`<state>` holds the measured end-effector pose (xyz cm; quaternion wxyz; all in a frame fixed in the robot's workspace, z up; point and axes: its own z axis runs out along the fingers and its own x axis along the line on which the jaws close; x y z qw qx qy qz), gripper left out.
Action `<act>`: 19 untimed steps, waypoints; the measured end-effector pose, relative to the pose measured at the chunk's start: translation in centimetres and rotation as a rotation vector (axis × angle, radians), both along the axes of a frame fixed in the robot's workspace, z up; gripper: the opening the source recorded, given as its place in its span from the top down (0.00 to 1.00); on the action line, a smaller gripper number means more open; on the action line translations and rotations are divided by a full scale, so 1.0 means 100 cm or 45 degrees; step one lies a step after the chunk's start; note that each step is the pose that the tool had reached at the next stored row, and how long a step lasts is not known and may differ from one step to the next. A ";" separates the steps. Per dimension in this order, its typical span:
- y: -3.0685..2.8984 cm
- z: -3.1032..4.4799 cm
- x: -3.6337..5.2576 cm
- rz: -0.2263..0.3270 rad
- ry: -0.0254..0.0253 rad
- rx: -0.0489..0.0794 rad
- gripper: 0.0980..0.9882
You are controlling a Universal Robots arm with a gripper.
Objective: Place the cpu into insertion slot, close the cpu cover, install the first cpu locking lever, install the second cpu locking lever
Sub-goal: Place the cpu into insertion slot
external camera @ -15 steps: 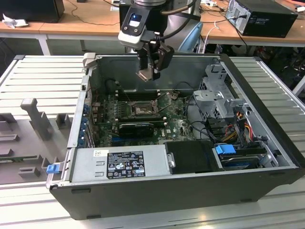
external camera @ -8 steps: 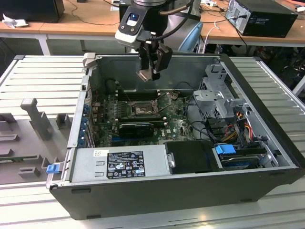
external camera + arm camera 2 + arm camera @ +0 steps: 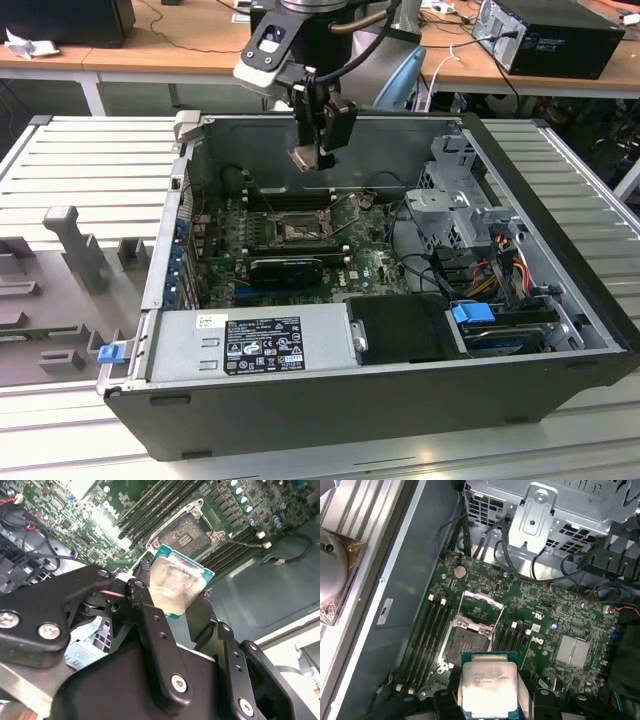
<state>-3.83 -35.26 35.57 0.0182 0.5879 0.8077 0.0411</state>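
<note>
My gripper (image 3: 318,150) hangs above the open computer case, shut on the cpu (image 3: 304,158), a flat square chip with a silver-beige face and a green edge. Both wrist views show the cpu (image 3: 177,582) (image 3: 487,687) clamped by its sides between the black fingers (image 3: 145,610). The insertion slot (image 3: 297,232) (image 3: 187,530) (image 3: 465,642) lies below on the green board, its dark centre bare. The cpu cover (image 3: 481,605) is swung back from the slot, next to it. The cpu is well above the board and apart from the slot.
Long black memory slots (image 3: 427,635) flank the socket. A black finned block (image 3: 285,268) sits in front of it, with the power supply (image 3: 265,345) nearer still. A metal drive cage (image 3: 460,200) and loose cables fill the exterior view's right. The case walls (image 3: 330,135) ring the board.
</note>
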 end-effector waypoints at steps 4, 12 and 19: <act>0.0000 -0.0005 0.0000 -0.146 0.0000 0.000 0.52; 0.0000 -0.0084 -0.0001 -0.236 0.0012 0.000 0.52; 0.0000 -0.0194 -0.0001 -0.236 0.0080 -0.001 0.52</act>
